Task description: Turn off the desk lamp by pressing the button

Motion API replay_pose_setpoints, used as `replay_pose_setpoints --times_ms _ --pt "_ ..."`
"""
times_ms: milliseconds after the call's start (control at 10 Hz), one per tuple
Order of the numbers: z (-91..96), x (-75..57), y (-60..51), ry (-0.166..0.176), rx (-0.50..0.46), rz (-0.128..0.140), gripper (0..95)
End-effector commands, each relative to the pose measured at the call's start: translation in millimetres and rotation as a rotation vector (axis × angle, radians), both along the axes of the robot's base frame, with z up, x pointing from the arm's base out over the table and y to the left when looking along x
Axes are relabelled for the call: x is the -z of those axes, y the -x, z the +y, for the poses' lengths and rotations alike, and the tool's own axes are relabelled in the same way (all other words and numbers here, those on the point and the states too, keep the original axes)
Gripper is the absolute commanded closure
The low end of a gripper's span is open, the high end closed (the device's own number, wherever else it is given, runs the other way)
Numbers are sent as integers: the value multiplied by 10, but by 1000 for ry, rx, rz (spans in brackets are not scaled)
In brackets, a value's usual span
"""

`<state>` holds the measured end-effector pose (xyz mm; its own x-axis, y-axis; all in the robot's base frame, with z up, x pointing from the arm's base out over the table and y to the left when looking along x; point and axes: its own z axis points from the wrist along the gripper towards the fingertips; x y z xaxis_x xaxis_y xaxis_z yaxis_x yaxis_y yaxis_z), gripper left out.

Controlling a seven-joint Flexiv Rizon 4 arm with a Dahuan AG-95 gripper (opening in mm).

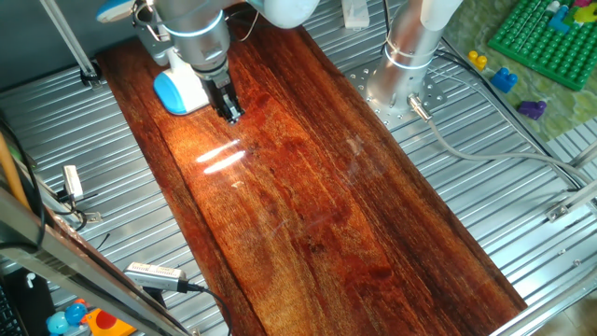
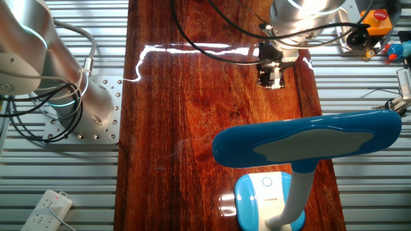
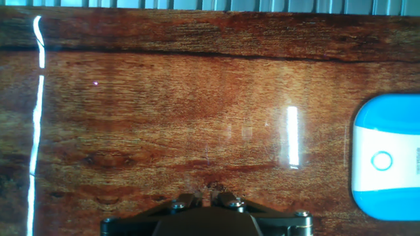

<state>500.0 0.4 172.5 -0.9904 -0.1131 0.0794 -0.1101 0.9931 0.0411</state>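
The dark red-brown wooden desk is glossy, with bright streaks of reflected light, and it lies on a ribbed metal bench. In the hand view the tool shows only as a dark block at the bottom edge with two screws close together, so I cannot tell whether its fingers are apart or together; nothing sits under them but bare wood. The desk lamp stands on the desk off to the side of the tool, near it but apart: its rounded blue-and-white base carries a ring-shaped button, plain and uncovered in the hand view. In one fixed view the base sits just beside the black fingers, partly hidden by the arm. In the other fixed view the lamp's flat blue head overhangs its base in the foreground, and the tool hangs over the far part of the desk. Farther off are the arm's silver mount, a white power strip, a green toy building plate and a yellow box with a red button.
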Motion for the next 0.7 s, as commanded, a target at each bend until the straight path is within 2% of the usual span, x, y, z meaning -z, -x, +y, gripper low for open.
replay_pose_setpoints --times_ms 100,200,500,700 --pt "-7 1 9 32 -26 22 950" --pt "-8 3 8 64 -49 23 950" --pt "-79 42 -10 71 -79 23 950" --pt "-208 75 -24 120 -133 25 950"
